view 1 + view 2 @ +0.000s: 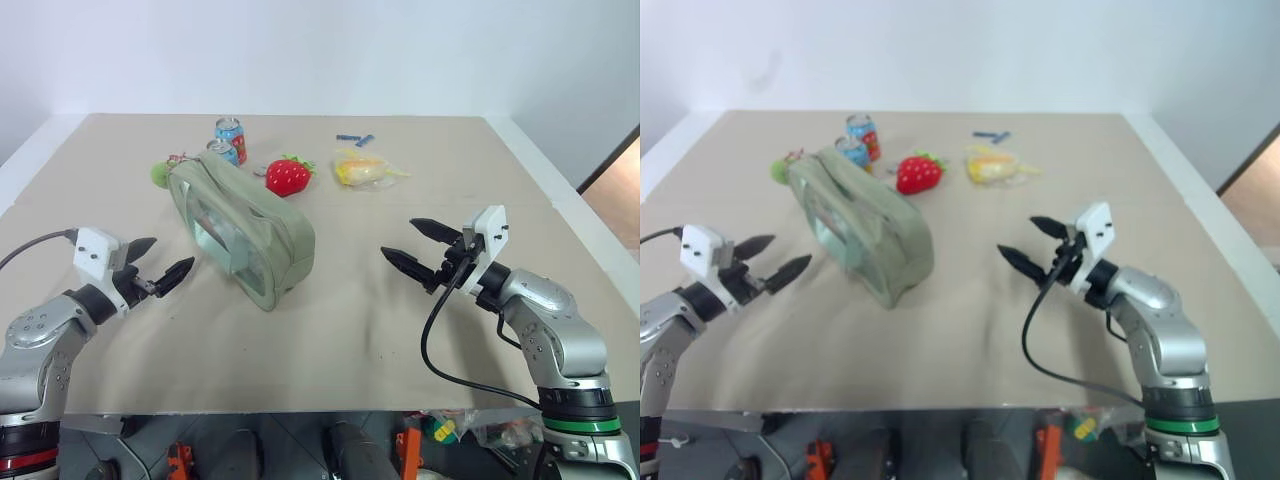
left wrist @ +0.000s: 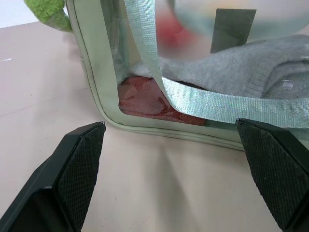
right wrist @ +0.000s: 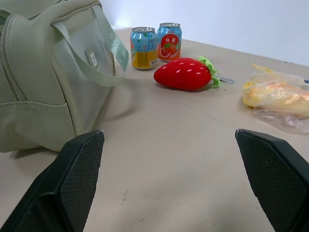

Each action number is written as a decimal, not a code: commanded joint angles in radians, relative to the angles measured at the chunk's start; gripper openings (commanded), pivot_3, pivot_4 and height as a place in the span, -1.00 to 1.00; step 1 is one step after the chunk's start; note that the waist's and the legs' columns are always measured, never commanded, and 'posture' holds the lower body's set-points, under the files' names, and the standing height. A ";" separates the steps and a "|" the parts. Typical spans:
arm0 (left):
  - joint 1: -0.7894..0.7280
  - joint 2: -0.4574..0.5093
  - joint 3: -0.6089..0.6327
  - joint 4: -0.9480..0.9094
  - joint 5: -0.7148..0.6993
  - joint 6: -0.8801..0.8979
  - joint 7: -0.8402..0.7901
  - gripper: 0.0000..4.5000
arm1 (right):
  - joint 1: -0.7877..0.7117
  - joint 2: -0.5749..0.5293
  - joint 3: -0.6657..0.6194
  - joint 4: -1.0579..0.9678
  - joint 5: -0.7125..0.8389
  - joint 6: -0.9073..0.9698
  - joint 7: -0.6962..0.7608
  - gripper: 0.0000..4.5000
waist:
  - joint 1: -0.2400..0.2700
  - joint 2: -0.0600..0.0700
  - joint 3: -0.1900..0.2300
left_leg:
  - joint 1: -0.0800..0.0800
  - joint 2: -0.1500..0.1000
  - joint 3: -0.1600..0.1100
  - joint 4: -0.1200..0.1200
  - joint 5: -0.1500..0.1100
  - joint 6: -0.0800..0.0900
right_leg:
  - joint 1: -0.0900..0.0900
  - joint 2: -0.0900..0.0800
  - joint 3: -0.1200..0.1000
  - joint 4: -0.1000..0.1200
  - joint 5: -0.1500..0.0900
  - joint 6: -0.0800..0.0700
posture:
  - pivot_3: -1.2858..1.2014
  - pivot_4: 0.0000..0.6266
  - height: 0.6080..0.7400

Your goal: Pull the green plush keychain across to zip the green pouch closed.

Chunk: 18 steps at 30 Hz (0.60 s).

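- Left eye view shows the small fuzzy lime-green plush keychain (image 1: 162, 174) at the far end of the large sage-green boxy fabric pouch (image 1: 243, 227), touching its corner at about eleven o'clock from the pouch's middle; pinkish-red bits show just above the ball
- the pouch lies on the beige table (image 1: 340, 330), its long axis running from eleven o'clock to five o'clock; its clear plastic window side faces the left gripper, and through it the left wrist view shows grey cloth and something reddish inside; a pale green strap handle (image 2: 159, 72) crosses that window
- the left gripper (image 1: 158, 268) hangs at about eight o'clock from the pouch, near it but apart, its two black fingers spread wide and holding nothing
- the right gripper (image 1: 417, 248) sits at about three o'clock from the pouch, well apart, fingers likewise spread and empty
- two small printed drink cans (image 3: 155, 46) stand just beyond the pouch at twelve o'clock
- a red plush strawberry with green leaves (image 1: 288, 176) lies at one o'clock; a yellow item in clear wrapping (image 1: 362, 168) lies beside it toward two o'clock
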 commanded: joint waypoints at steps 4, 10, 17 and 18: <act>0.023 0.000 0.023 -0.091 -0.073 0.013 -0.034 0.99 | -0.009 -0.001 0.006 -0.056 0.011 0.014 -0.003 1.00 | -0.001 0.000 0.000 | 0.000 0.000 0.000 0.000 0.000 0.000 | 0.000 0.000 0.000 0.000 0.000 0.000 | 0.03 -0.52 1.00; 0.023 0.021 0.037 -0.134 -0.160 0.055 -0.087 0.99 | -0.019 -0.009 0.018 -0.047 0.019 0.025 0.022 1.00 | 0.000 0.000 0.000 | 0.000 0.000 0.000 0.000 0.000 0.000 | 0.000 0.000 0.000 0.000 0.000 0.000 | 0.03 -0.52 1.00; 0.061 0.101 0.072 -0.259 -0.351 0.177 -0.202 0.99 | -0.100 0.001 -0.005 -0.035 0.113 0.124 0.050 1.00 | -0.004 0.001 0.001 | 0.000 0.001 0.001 0.000 0.000 0.000 | 0.000 0.000 0.000 0.000 0.000 0.000 | 0.03 -0.52 1.00; 0.064 0.113 0.073 -0.284 -0.379 0.195 -0.209 0.99 | -0.121 0.005 -0.013 -0.043 0.142 0.158 0.042 1.00 | -0.004 0.001 0.001 | 0.000 0.001 0.001 0.000 0.000 0.000 | 0.000 0.000 0.000 0.000 0.000 0.000 | 0.03 -0.52 1.00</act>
